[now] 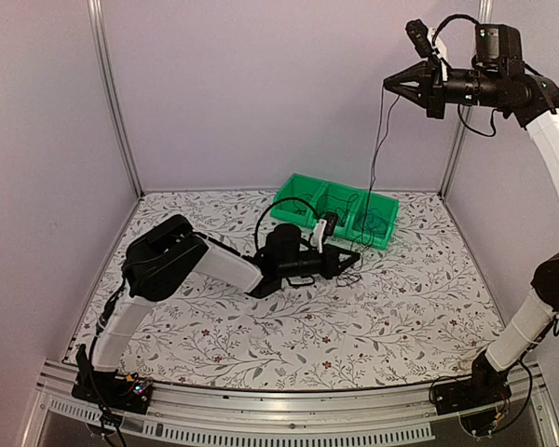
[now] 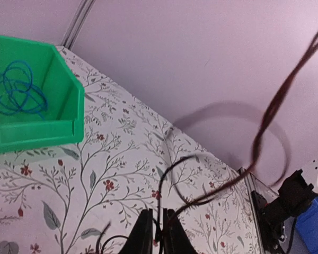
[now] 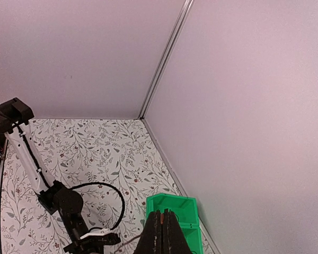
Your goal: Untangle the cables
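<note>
Left hand (image 1: pixel 347 264), low on the table (image 1: pixel 401 307) beside the green bin (image 1: pixel 303 191), closed on the tangled cables (image 2: pixel 167 177). The brown cable (image 1: pixel 380 140) runs steeply up and right to the right hand (image 1: pixel 391 86), closed on its upper end, high overhead.
</note>
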